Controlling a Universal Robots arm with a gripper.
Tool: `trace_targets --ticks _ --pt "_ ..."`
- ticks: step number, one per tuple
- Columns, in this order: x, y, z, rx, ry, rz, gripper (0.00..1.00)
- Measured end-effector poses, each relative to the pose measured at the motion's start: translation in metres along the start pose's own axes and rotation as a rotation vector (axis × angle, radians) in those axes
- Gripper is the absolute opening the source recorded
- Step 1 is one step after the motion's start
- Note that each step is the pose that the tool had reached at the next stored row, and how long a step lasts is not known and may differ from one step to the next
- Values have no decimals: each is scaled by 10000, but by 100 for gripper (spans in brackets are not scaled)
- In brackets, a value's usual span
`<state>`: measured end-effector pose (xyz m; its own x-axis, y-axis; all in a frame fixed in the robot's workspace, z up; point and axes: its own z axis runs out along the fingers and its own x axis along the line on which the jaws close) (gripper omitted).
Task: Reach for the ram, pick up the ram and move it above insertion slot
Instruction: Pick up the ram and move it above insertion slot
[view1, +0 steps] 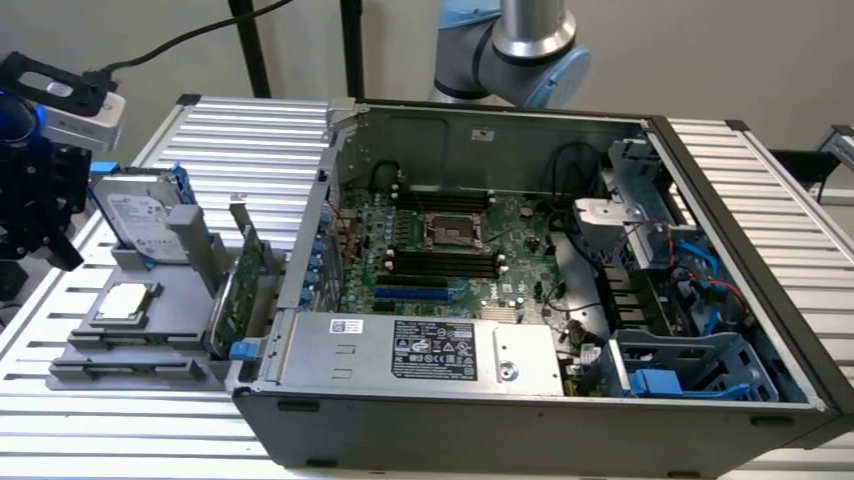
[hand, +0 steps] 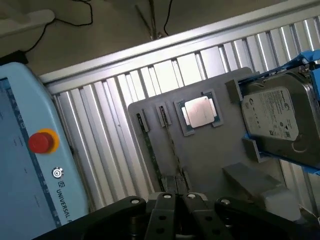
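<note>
The ram (hand: 152, 150) is a thin green stick standing on edge in the grey holder (hand: 210, 155), with a second thin stick (hand: 175, 150) beside it. My gripper (hand: 175, 196) hovers above the near ends of these sticks, fingers pressed together and holding nothing. In the exterior view the gripper (view1: 51, 250) hangs at the far left, above and to the left of the grey holder (view1: 80, 375). The insertion slots (view1: 441, 264) are long black sockets on the motherboard inside the open computer case (view1: 534, 415), far to the exterior view's right of the gripper.
On the holder sit a silver hard drive (view1: 138, 212) in blue brackets, a processor chip (view1: 123, 303) and a tall green expansion card (view1: 240, 290). A blue teach pendant (hand: 30, 165) with a red button lies beside the ribbed metal table (view1: 254, 130). Cables and a power supply (view1: 414, 348) crowd the case.
</note>
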<state>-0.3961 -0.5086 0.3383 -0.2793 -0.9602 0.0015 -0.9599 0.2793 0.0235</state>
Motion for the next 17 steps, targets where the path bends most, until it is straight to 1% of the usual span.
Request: trace_targets --ticks 9,11,13,17 --pt "0 -1 53 2 39 -1640 11" --pt "1 -1 63 16 43 -1958 11" --pt "19 -6 73 27 43 -2051 11" --pt "93 -29 89 33 44 -2109 11"
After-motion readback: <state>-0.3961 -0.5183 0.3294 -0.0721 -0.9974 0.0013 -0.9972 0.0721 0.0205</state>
